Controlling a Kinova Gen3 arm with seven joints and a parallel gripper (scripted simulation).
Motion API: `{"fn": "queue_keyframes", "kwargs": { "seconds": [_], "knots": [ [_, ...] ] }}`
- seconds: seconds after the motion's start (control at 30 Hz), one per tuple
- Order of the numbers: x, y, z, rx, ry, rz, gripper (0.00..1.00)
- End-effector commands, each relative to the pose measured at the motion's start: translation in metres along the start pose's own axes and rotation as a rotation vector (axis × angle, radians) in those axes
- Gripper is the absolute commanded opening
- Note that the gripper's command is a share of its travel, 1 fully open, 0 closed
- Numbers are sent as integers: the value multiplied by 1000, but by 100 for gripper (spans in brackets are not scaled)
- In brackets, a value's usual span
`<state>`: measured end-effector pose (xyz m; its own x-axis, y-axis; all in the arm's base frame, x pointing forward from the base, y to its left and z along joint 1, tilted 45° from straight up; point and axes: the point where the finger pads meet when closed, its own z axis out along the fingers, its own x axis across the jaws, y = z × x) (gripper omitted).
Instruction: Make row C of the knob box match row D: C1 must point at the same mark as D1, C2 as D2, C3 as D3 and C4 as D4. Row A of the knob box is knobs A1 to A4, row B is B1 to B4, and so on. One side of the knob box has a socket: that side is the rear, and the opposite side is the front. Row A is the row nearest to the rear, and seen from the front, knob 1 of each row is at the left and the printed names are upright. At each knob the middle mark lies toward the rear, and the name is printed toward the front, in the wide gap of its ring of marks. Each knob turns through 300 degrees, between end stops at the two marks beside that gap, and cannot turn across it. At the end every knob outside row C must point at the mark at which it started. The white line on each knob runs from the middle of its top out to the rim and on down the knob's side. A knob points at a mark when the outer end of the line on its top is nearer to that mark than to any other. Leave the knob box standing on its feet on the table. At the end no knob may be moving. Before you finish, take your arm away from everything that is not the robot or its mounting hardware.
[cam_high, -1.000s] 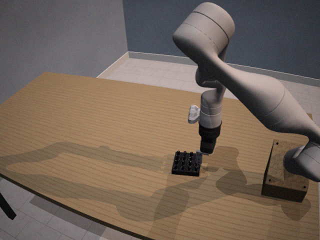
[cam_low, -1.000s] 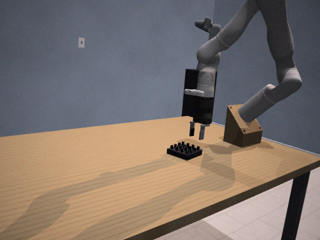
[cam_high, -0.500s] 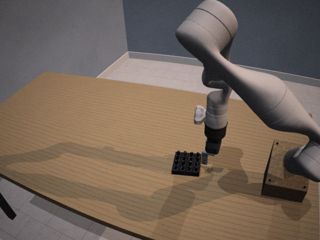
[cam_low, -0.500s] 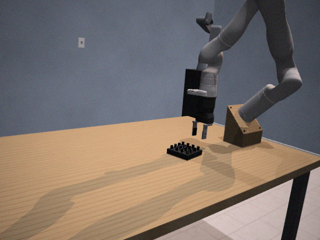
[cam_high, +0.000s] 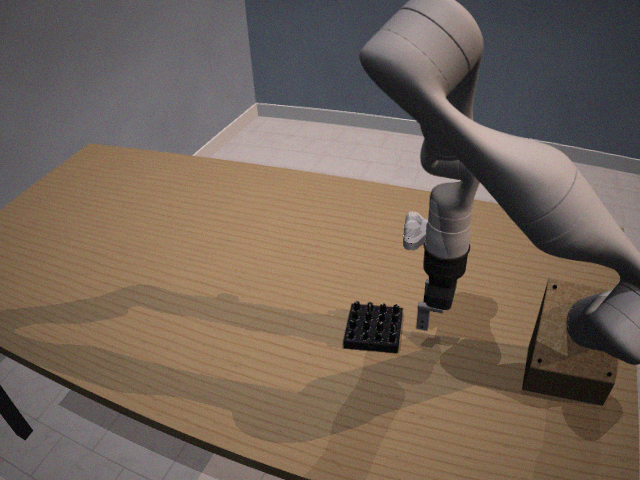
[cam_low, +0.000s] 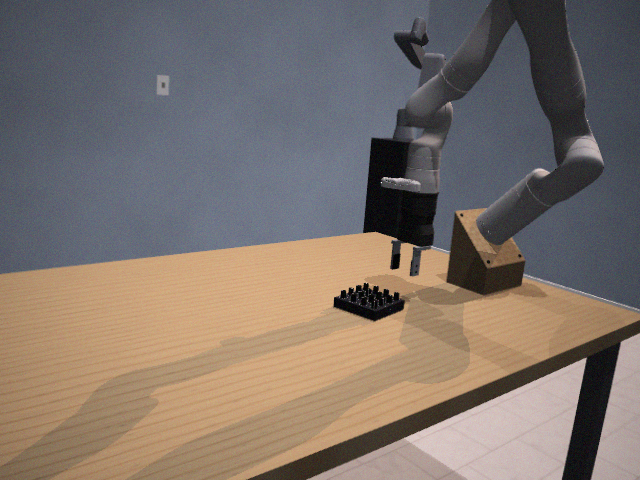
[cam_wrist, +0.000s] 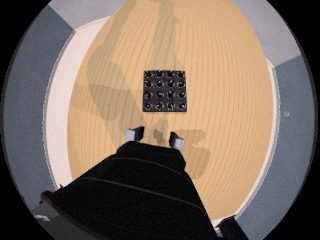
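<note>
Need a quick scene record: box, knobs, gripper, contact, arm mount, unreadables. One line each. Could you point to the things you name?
knob box: black, flat on the wooden table (cam_high: 206, 232) (cam_low: 180, 320) (cam_wrist: 220, 125)
knobs: black, four by four on top of the box
gripper (cam_high: 433, 316) (cam_low: 405, 262) (cam_wrist: 156, 134): open, fingers pointing down, nothing between them
contact: none; the gripper is above the table, off to the arm-mount side of the box
arm mount (cam_high: 568, 384) (cam_low: 467, 268): wooden block with a sloped top
unreadable: knob names, line directions, whether row C matches row D

the table (cam_high: 206, 222) (cam_low: 196, 310) (cam_wrist: 215, 80) looks like matt, grained wood; the knob box (cam_high: 371, 345) (cam_low: 356, 311) (cam_wrist: 165, 90), dark plastic; the arm (cam_high: 522, 175) (cam_low: 558, 77), smooth, at one o'clock.
</note>
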<state>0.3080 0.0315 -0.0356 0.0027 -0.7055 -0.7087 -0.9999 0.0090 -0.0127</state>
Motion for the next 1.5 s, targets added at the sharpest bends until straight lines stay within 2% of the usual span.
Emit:
{"fn": "queue_keyframes", "kwargs": {
  "seconds": [0.0, 1.47],
  "knots": [
    [1, 3, -1, 3, -1, 7, 100],
    [2, 6, -1, 3, -1, 7, 100]
  ]
}}
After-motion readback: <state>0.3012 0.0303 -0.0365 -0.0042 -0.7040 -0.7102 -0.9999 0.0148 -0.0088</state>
